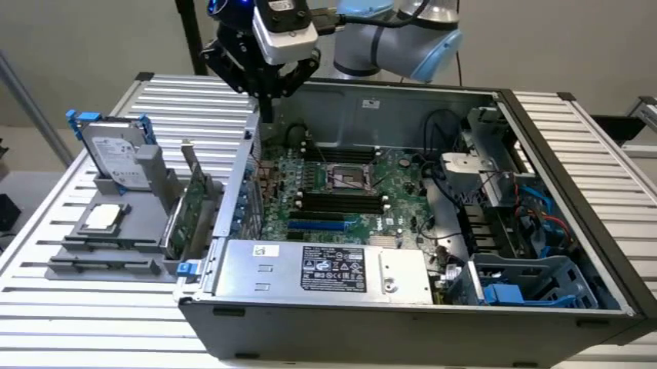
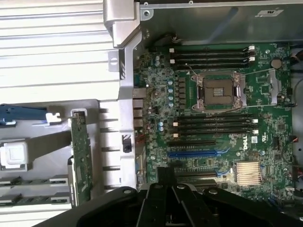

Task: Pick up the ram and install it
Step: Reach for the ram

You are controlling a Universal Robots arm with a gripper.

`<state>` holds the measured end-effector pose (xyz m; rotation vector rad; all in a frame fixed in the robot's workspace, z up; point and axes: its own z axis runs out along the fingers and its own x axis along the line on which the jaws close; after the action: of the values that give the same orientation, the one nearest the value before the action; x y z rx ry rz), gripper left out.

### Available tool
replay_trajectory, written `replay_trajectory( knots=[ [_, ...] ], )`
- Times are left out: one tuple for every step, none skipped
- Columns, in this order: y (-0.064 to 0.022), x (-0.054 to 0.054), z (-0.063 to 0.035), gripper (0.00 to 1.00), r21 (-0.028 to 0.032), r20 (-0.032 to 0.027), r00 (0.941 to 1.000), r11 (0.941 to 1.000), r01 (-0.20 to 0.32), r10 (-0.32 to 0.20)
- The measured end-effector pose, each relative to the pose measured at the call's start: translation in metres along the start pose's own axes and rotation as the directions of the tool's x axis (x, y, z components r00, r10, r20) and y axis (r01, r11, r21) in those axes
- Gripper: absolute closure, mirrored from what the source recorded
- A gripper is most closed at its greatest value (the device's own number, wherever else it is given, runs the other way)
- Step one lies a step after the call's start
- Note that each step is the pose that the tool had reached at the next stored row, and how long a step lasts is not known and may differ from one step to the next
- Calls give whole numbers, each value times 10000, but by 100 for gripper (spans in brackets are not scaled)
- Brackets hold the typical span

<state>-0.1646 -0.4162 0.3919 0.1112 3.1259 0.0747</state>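
My gripper (image 1: pixel 269 108) hangs high over the motherboard in the open computer case (image 1: pixel 411 307), near the wall beside the grey parts rack (image 1: pixel 113 231). Its black fingertips (image 2: pixel 166 176) are pressed together with nothing between them. Directly below lies the green motherboard (image 2: pixel 156 94), with empty black memory slots (image 2: pixel 210 54) on one side of the processor socket (image 2: pixel 218 92) and more memory slots (image 2: pixel 215 125) on the other. Two low holders (image 1: pixel 103 265) at the rack's front each carry a ram stick.
The rack on the exterior view's left holds an upright silver hard drive (image 1: pixel 113 157), a wide green expansion card (image 1: pixel 193 204) with a metal bracket, and a square processor (image 1: pixel 106 217). Inside the case are the power supply (image 1: pixel 328 269), cables (image 1: pixel 451 169) and a blue drive cage (image 1: pixel 524 284).
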Motion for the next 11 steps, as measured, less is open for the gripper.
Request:
replay_trajectory(
  knots=[
    [-14, 42, 0, 100, 0, -3, 10000, 10000, -1, 1],
    [-28, 82, 1, 100, 0, -5, 10000, 10000, 0, 0],
    [-41, 121, 1, 100, 1, -7, 10000, 10000, 0, 0],
    [-56, 167, 1, 100, 1, -8, 10000, 10000, 0, 0],
    [-70, 209, 2, 100, 0, -9, 10000, 10000, 0, 0],
    [-86, 257, 3, 100, 1, -8, 10000, 10000, -1, 1],
    [-102, 301, 4, 100, 1, -9, 10000, 10000, -1, 1],
    [-117, 344, 6, 100, 1, -9, 10000, 10000, 1, -1],
    [-132, 388, 8, 100, 0, -9, 10000, 10000, 0, 0],
    [-148, 433, 10, 100, 1, -10, 10000, 10000, 0, 0],
    [-164, 477, 12, 100, 1, -10, 10000, 10000, 0, 0]
  ],
)
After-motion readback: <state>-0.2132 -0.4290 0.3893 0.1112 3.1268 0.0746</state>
